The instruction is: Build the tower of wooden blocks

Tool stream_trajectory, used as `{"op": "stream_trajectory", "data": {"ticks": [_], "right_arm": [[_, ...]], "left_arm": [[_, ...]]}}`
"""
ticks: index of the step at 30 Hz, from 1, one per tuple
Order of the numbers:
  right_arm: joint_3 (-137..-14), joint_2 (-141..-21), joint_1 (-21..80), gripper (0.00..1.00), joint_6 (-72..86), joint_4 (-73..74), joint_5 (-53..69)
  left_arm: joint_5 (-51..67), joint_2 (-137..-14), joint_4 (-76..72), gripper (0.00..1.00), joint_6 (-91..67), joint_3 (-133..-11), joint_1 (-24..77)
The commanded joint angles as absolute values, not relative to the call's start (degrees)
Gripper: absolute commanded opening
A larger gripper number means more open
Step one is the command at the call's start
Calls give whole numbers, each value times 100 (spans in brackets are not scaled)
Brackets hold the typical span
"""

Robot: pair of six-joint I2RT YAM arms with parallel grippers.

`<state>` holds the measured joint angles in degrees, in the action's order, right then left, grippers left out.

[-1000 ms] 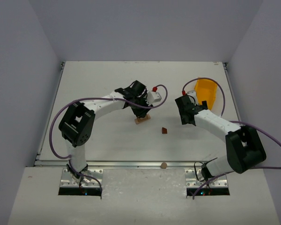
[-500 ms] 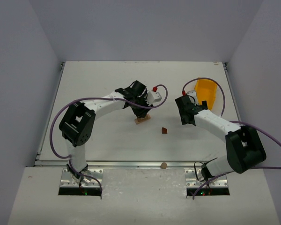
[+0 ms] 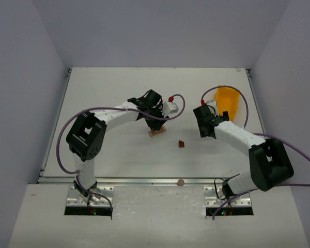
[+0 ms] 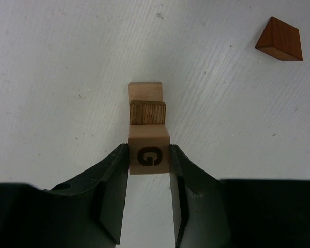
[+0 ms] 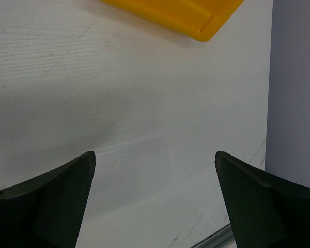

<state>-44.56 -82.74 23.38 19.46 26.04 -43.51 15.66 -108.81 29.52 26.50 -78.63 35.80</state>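
- Our left end effector (image 4: 149, 166) is closed narrow on the lettered block (image 4: 149, 155), one finger flat on each side face, with the burnt-in "G" facing the wrist camera.
- Directly beyond that block sits the rest of the tower (image 3: 157, 132): a dark-grained piece (image 4: 148, 112) on a pale plank (image 4: 144, 89), which lies flat on the tabletop (image 3: 108, 93).
- We cannot tell whether the lettered block already rests on the tower or hangs just above it.
- We judge the build to be partly done: the plank and the dark-grained piece are in place, and the lettered block is lined up over them but not let go.
- The reddish-brown wedge (image 4: 280, 40) lies alone on the tabletop, near the tower on its right and a little nearer the arm bases. It looks like the last piece to go on.
- Our right end effector (image 5: 154, 155) is spread wide and holds nothing, well to the right of the tower and past the wedge.
- The yellow bin (image 5: 186, 15) sits farther right of the tower, behind that arm.
- A round disc (image 3: 180, 182) lies well apart from the tower, at the near edge.
- Nothing stands between the tower and the wedge.
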Motion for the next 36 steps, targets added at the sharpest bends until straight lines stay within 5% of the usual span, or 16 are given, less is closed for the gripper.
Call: {"op": "stream_trajectory", "data": {"ticks": [1, 5, 14, 28, 33, 36], "right_arm": [[-4454, -8172, 2329, 99, 2030, 2597, -4579], [-4465, -8183, 2329, 99, 2048, 2628, -4602], [-4482, -8200, 2326, 99, 2051, 2678, -4597], [-4544, -8207, 2329, 99, 2074, 2789, -4417], [-4456, -7995, 2329, 99, 2109, 2786, -4322], [-4421, -7882, 2329, 99, 2101, 2760, -4288]], "left_arm": [[1670, -10969, 2786, 1, 2645, -7875, 3647], [1622, -10984, 2795, 4, 2642, -7870, 3656], [1638, -10919, 2824, 44, 2645, -7863, 3647], [1600, -10653, 2786, 74, 2645, -7945, 3639], [1694, -10399, 2794, 100, 2620, -8054, 3639], [1801, -10183, 2672, 100, 2564, -8153, 3639]]}}
